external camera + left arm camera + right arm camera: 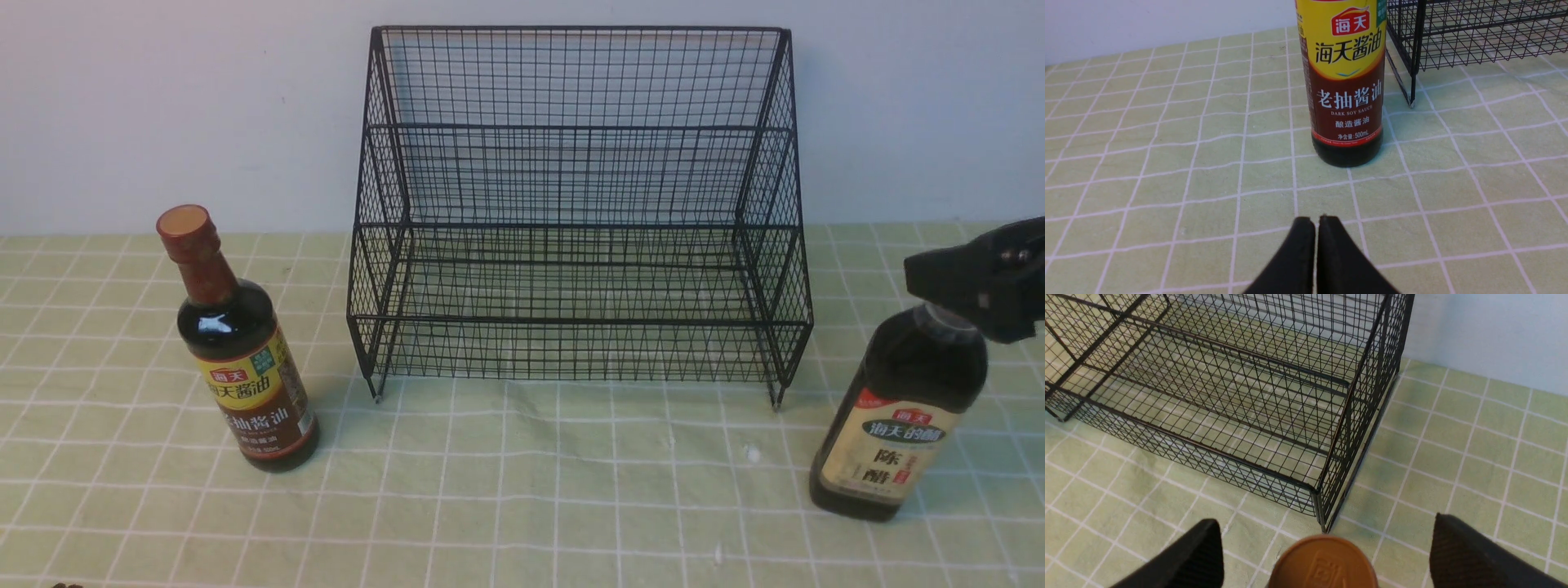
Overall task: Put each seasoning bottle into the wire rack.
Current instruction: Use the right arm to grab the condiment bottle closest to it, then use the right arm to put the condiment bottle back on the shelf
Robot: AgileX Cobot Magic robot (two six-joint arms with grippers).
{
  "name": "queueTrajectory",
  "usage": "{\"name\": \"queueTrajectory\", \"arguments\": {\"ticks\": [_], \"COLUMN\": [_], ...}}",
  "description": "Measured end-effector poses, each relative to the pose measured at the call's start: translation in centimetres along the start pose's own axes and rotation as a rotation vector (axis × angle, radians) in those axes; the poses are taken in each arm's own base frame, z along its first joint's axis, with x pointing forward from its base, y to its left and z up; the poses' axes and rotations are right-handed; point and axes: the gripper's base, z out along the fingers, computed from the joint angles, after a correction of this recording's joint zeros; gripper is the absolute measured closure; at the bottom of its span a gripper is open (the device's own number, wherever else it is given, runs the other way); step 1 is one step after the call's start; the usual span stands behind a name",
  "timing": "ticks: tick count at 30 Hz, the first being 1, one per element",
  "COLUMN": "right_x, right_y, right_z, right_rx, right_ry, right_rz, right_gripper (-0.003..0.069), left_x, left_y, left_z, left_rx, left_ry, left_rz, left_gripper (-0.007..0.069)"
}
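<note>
The red-brown-capped bottle (245,384) with the yellow-brown label stands upright on the cloth, left of the wire rack (575,220). In the left wrist view it (1347,90) stands a short way beyond my left gripper (1314,220), which is shut and empty. The left gripper is out of the front view. The wider, cream-labelled bottle (898,416) stands right of the rack. My right gripper (980,282) hangs over its top and hides the cap there. In the right wrist view the gripper (1326,520) is open, with the gold cap (1323,563) between its fingers (1196,555), untouched.
The rack is empty on both tiers and stands against the pale back wall. Its front right foot (1325,528) is close to the gold cap; its left front foot (1411,102) is near the soy bottle. A green checked cloth (522,490) covers the table.
</note>
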Motion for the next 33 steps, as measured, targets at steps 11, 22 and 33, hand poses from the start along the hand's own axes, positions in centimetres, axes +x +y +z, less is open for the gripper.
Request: {"name": "queueTrajectory", "arguments": {"ticks": [11,22,33], "right_x": [0.9,0.4,-6.9], "right_y": [-0.5,-0.4,1.9], "right_z": [2.2,1.7,-4.8], "right_rx": [-0.037,-0.057,-0.191], "right_ry": [0.096,0.129,0.037], "right_rz": [0.014,-0.047,-0.155], "right_gripper": [0.0181,0.0334,0.0334], "left_x": [0.0,0.0,0.0], "left_y": [0.0,0.0,0.0], "left_z": [0.0,0.0,0.0], "left_rx": [0.0,0.0,0.0], "left_ry": [0.0,0.0,0.0], "left_rz": [0.0,0.0,0.0], "left_gripper": [0.0631,0.0631,0.0631]}}
